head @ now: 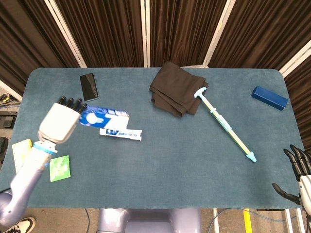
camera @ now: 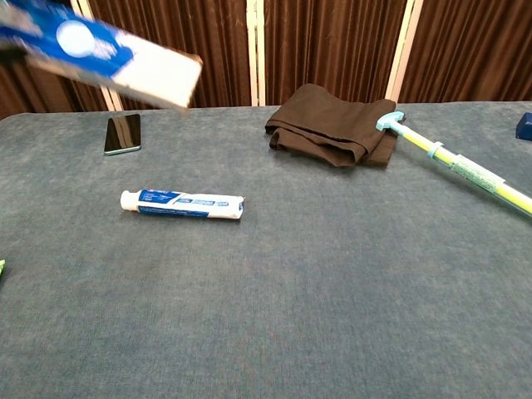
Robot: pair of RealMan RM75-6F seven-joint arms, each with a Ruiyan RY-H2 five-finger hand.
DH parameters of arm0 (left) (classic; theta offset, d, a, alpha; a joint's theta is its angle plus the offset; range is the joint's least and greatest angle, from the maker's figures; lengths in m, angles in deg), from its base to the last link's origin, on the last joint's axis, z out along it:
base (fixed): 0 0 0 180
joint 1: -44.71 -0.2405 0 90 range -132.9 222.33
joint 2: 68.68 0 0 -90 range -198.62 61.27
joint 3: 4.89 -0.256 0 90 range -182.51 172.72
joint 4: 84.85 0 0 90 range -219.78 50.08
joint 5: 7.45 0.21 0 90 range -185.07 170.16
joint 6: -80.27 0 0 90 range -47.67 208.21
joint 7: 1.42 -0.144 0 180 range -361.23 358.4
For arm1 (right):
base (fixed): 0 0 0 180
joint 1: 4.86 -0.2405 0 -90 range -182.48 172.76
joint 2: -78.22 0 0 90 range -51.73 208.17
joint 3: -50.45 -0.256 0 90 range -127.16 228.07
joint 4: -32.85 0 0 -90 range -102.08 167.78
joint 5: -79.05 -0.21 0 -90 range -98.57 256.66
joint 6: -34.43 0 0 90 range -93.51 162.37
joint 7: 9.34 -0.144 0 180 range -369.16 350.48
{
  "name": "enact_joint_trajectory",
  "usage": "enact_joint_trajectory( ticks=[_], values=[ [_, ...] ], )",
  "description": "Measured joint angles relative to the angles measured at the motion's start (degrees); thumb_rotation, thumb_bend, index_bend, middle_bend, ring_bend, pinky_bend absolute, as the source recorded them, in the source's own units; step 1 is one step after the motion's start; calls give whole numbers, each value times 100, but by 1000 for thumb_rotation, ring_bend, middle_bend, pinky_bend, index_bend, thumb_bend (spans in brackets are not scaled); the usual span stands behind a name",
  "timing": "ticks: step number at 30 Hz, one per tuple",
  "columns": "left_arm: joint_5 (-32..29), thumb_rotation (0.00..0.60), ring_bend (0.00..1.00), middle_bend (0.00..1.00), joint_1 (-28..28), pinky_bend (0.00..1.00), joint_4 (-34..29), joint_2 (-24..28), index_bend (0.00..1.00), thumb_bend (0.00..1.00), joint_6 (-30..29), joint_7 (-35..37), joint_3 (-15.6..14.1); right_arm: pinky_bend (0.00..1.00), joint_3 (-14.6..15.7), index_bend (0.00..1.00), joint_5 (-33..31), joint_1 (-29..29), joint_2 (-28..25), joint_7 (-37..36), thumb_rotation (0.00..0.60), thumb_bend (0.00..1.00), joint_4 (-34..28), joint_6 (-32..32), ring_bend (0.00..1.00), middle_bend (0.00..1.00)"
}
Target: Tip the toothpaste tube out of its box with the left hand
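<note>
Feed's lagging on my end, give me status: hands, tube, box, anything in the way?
Left hand holds box above table. Right hand open, idle at table edge. Toothpaste tube out, lying flat. Nothing crowding it.

The left hand (head: 59, 124) has a pale grey, rounded back, black fingers (head: 70, 102) and a light blue band at the wrist, on a smooth lavender-grey arm (head: 22, 182). The right hand (head: 297, 174), at the near right edge, shows black fingers above a whitish wrist.
</note>
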Motion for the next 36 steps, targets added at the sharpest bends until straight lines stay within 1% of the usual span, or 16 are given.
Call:
enact_joint_trajectory(
  ticks=[3, 9, 12, 13, 14, 15, 16, 17, 18, 20, 26, 29, 33, 36],
  values=[
    [-219, 600, 335, 275, 24, 343, -60, -286, 440, 417, 88, 56, -23, 0, -4, 32, -12, -3, -3, -3, 600, 70, 1, 7, 0, 0],
    [-754, 600, 281, 213, 51, 310, -151, -980, 371, 402, 246, 263, -103, 0, -15, 32, -40, 1, -13, -49, 600, 70, 7, 3, 0, 0],
    [-962, 600, 204, 123, 54, 239, -146, -1361, 316, 382, 271, 367, -155, 0, -17, 32, -40, 4, -20, -68, 600, 69, 11, -5, 0, 0],
    [-1033, 600, 157, 73, 53, 199, -132, -1506, 276, 370, 274, 408, -183, 0, -17, 32, -41, 5, -22, -76, 600, 69, 12, -8, 0, 0],
    [-1079, 600, 123, 43, 51, 171, -116, -1606, 242, 361, 273, 438, -205, 0, -18, 32, -43, 7, -25, -82, 600, 69, 14, -10, 0, 0],
    [-1113, 600, 72, 13, 47, 128, -93, -1694, 182, 347, 267, 468, -229, 0, -19, 32, -46, 8, -25, -85, 600, 69, 15, -12, 0, 0],
    [-1138, 600, 33, 1, 39, 86, -53, -1787, 123, 325, 255, 511, -263, 0, -19, 32, -47, 10, -26, -88, 600, 69, 16, -14, 0, 0],
    [-1141, 600, 16, 0, 31, 60, -20, -1834, 89, 305, 243, 548, -289, 0, -21, 32, -49, 11, -28, -92, 600, 69, 15, -16, 0, 0],
    [-1137, 600, 2, 0, 19, 28, 8, -1864, 48, 278, 230, 583, -315, 0, -22, 32, -52, 9, -29, -91, 600, 69, 14, -14, 0, 0],
    [-1118, 600, 0, 0, -16, 2, 42, -1888, 14, 250, 204, 657, -360, 0, -23, 32, -58, 7, -23, -77, 600, 69, 19, -3, 0, 0],
    [-1067, 600, 0, 0, -132, 0, 60, -1809, 2, 248, 144, 888, -428, 0, -10, 32, -46, 0, -12, 7, 600, 69, 10, 26, 0, 0],
    [-904, 600, 0, 0, -248, 0, 87, -1738, 0, 247, 41, 1048, -497, 0, -11, 32, -51, 0, 1, 50, 600, 69, 10, 31, 0, 0],
    [-413, 600, 0, 0, -495, 0, 199, -1668, 0, 247, -278, 1277, -666, 0, -19, 32, -77, -9, 22, 112, 600, 69, 18, 61, 0, 0],
    [138, 600, 0, 0, -827, 0, 375, -1640, 0, 246, -752, 1502, -874, 0, -20, 32, -77, -20, 51, 200, 600, 70, 25, 84, 0, 0]
  ],
)
